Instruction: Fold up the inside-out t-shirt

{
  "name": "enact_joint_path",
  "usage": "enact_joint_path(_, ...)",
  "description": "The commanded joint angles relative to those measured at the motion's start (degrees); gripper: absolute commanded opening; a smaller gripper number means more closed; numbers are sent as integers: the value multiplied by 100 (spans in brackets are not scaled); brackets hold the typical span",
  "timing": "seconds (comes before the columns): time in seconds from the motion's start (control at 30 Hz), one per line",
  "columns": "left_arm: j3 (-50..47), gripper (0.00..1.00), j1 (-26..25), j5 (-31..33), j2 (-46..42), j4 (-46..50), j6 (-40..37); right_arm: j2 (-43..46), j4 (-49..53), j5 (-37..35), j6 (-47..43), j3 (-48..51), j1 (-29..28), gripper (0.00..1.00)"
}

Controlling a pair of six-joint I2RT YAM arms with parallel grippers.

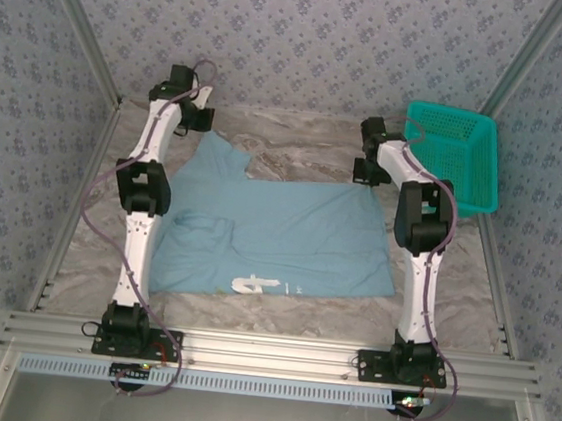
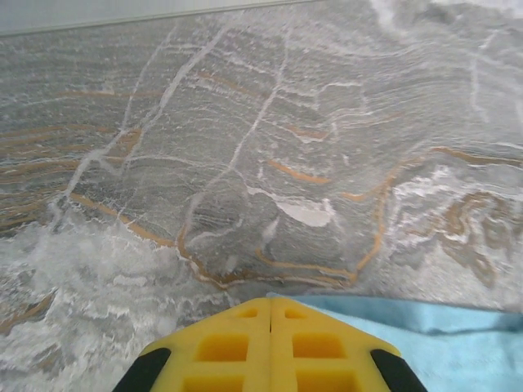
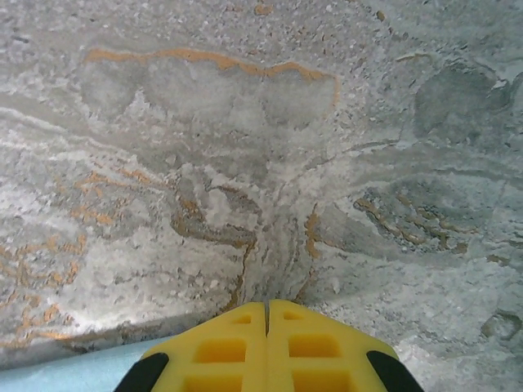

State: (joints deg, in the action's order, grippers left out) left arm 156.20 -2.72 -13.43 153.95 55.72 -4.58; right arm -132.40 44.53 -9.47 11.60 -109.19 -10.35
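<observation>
Slippage risk: left fingers [image 2: 225, 347] and right fingers [image 3: 221, 349] closed at shirt [image 1: 278, 235] far edge, cloth barely caught, if any.

Left gripper [image 2: 270, 304] at bottom centre. Yellow fingers [image 2: 221, 347] pressed flat together, only a thin seam between them, black pads at the outer lower corners. Tips point at the table [image 2: 270, 147]: grey marble pattern, white and orange veins. Shirt [image 2: 441, 343], light blue, lies at lower right; its edge runs from just beside the fingertips out to the right border. Whether cloth is pinched: cannot tell. Pale strip along the top edge.
</observation>
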Motion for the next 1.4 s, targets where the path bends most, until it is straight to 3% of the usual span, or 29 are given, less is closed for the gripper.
enact_joint_path(0.0,-186,0,11,-200,-818,254,-296,611,-269,-71,-277,266,46,0)
enact_joint_path(0.3,-2515,0,-16,-267,-2532,-166,-225,1367,-397,24,-335,1060,24,0)
enact_joint_path(0.43,-3978,0,-52,-280,-3527,-623,24,1797,-365,86,-289,1498,6,0)
enact_joint_path(0.77,-7707,0,-372,207,-6071,-2251,1601,2791,-218,547,130,2742,-46,1)
enact_joint_path(1.07,-9320,0,-496,823,-7443,-2387,2194,3345,-157,610,411,3657,-74,1)
enact_joint_path(1.37,-9843,0,-493,791,-8327,-2376,2399,3549,157,106,388,3699,1,1)
